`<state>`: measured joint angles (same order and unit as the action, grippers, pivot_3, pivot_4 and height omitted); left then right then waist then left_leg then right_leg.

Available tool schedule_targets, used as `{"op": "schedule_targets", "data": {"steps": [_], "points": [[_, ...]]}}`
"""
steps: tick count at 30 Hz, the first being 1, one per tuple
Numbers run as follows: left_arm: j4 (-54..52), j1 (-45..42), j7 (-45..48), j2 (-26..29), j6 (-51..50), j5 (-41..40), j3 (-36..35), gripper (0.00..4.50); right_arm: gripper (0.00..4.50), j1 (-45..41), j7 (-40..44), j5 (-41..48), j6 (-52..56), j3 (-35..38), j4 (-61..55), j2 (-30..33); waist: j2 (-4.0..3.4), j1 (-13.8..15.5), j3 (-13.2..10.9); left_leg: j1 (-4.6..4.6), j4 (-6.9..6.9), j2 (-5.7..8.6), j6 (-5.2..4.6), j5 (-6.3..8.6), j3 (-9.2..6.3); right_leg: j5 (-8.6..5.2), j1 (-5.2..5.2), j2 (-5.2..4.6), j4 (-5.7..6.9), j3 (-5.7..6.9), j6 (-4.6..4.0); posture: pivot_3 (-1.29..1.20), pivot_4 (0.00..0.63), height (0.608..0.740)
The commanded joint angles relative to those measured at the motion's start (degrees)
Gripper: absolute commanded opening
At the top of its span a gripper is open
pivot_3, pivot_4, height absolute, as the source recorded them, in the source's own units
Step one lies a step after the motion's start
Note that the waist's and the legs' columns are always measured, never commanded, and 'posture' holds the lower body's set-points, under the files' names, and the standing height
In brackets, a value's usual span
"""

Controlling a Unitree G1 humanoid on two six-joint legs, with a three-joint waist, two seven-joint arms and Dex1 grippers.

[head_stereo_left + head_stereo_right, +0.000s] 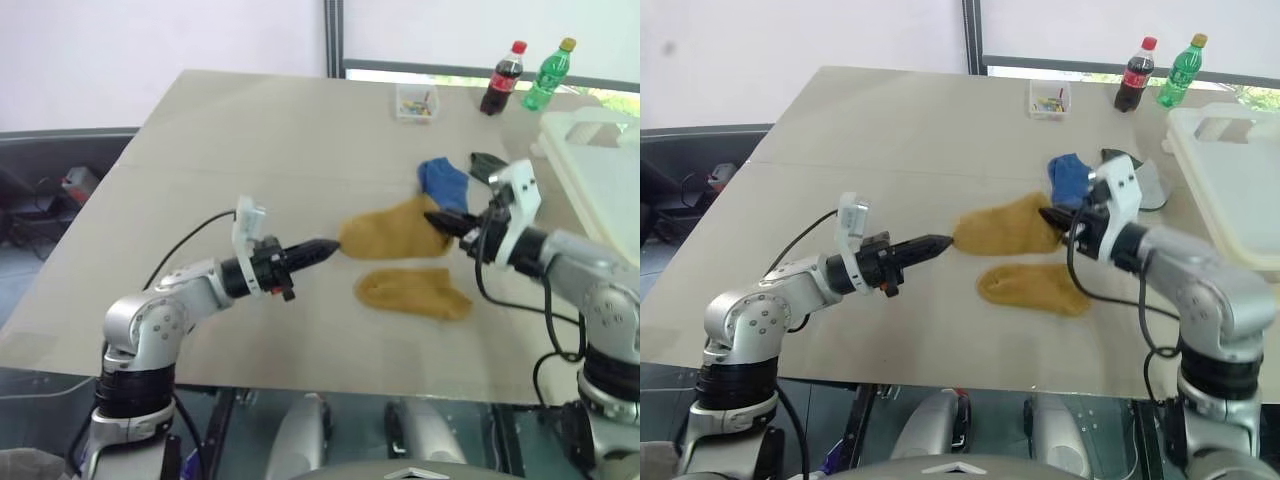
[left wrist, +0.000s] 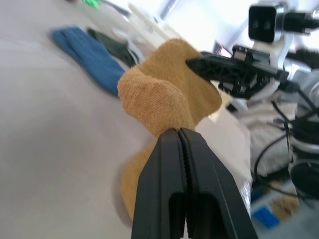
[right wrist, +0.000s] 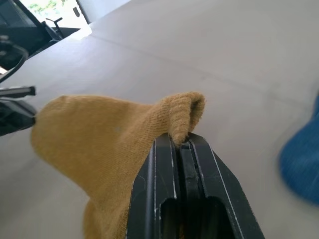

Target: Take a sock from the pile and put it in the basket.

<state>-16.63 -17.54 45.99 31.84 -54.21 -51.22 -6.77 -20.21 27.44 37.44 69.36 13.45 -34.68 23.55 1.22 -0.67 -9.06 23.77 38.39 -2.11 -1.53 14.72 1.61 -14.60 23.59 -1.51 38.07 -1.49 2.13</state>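
**Mustard sock pinched at both ends above the worktop**

Overhead, a mustard-yellow sock (image 1: 395,230) is seen stretched between the left hand (image 1: 330,248) and the right hand (image 1: 437,220), each pressed together on one end. A second mustard sock (image 1: 412,292) lies on the worktop (image 1: 250,140) just below; the blue sock (image 1: 444,181) and dark green sock (image 1: 487,163) lie behind. The cream basket (image 1: 590,165) stands at the right edge.

From the left wrist, black fingers (image 2: 172,174) are seen clamped on the sock's edge.

From the right wrist, fingers (image 3: 164,169) are seen nipping the folded cuff.
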Motion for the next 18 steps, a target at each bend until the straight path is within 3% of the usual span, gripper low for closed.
{"op": "schedule_targets", "data": {"steps": [1,6,18], "points": [[0.14,0.62,2.12,1.23,2.52,3.70,3.91,0.08,0.00,6.03,-4.27,0.10,0.27,0.00,-5.43,-0.87,-0.01,0.02,-0.01,0.02,-0.01,0.00,0.00,0.00,-0.02,0.00,0.00,0.01,-0.03,0.01,0.00,0.00,0.150,0.740],[1.70,2.08,4.21,1.25,5.92,7.67,7.65,0.08,0.00,11.65,-7.27,0.08,-1.42,0.18,-6.44,-2.32,-0.01,-0.17,-0.01,-0.01,0.03,-0.01,0.00,0.00,0.06,-0.01,0.01,0.06,-0.02,-0.09,0.01,0.00,0.150,0.740],[5.36,1.79,5.96,-0.25,9.85,13.27,11.65,0.08,0.00,15.86,-8.21,-1.30,-4.86,-0.81,-5.42,0.73,-0.01,-0.04,-0.01,-0.01,0.03,-0.04,0.02,-0.01,0.05,-0.01,0.01,0.16,-0.03,-0.13,0.01,0.00,0.150,0.740]]}}
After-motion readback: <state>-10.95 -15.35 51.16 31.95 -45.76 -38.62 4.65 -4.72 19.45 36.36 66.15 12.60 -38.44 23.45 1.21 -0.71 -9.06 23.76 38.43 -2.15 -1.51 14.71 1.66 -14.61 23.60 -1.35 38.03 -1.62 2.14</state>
